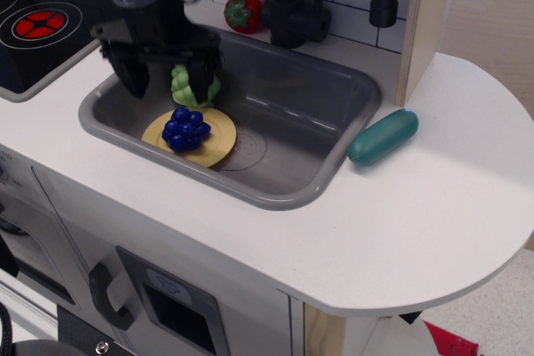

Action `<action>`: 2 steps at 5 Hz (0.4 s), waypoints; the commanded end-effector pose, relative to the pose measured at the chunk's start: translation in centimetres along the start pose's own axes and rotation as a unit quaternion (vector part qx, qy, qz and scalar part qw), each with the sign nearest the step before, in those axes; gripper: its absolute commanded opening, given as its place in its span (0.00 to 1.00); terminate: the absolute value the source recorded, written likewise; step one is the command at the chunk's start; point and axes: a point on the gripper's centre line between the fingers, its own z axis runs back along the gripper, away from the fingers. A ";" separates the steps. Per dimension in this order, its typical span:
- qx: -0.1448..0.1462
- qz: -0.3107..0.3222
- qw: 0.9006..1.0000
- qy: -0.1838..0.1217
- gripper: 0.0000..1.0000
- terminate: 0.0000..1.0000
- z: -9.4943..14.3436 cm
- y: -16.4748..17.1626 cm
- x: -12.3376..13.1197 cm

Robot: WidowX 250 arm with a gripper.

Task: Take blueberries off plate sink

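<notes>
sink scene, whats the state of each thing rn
end effector: open, above the blueberries, holding nothing
blueberries: resting on the plate
plate: flat on the sink floor
sink: no water visible
light-green cluster: upright behind the plate, partly hidden
teal capsule: lying on the counter beside the sink
red toy: behind the sink
</notes>
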 end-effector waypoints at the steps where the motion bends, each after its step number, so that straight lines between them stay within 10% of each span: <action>1: 0.015 0.021 0.999 -0.041 1.00 0.00 -1.8 0.2 1.4; 2: 0.036 0.033 0.997 -0.057 1.00 0.00 -3.0 0.5 2.7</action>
